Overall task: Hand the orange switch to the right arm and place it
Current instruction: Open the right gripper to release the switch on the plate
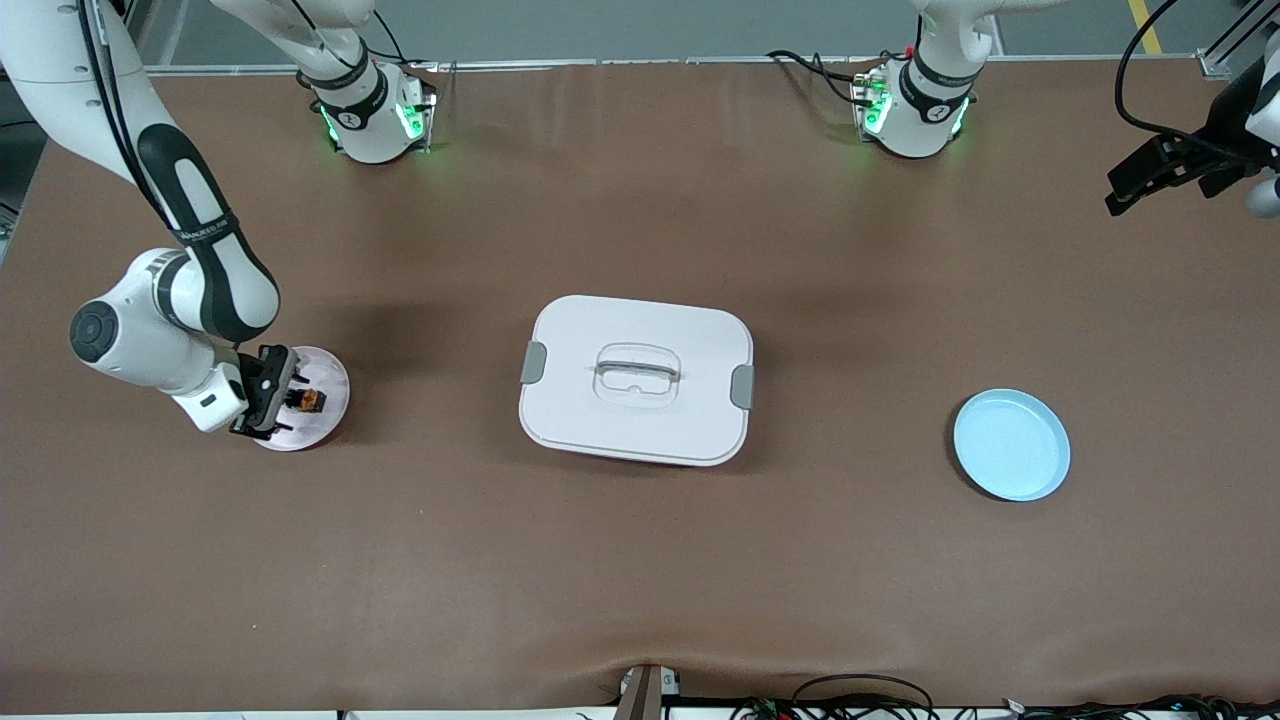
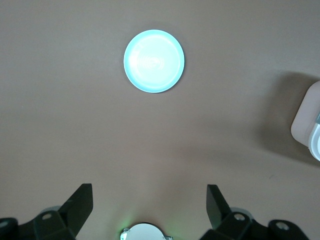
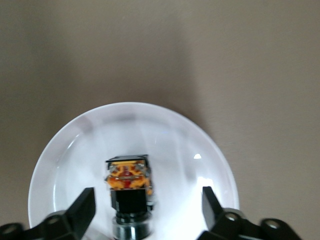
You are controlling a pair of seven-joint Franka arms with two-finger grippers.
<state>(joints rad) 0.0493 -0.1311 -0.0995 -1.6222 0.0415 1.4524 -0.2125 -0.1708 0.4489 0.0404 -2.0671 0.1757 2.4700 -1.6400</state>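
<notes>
Right arm's end: one pale pink plate (image 1: 325, 375) holds the single orange switch (image 1: 306, 401), which lies on it between the spread fingers of the right gripper (image 1: 268, 400), jaws open and clear of the part. Mid-table sits one white lidded box (image 1: 637, 378) with a handle and two grey latches, lid on, contents not visible. Toward the left arm's end, one light blue plate (image 1: 1011, 445) sits bare, while the left gripper (image 1: 1150, 175) waits open, raised over the table edge.
</notes>
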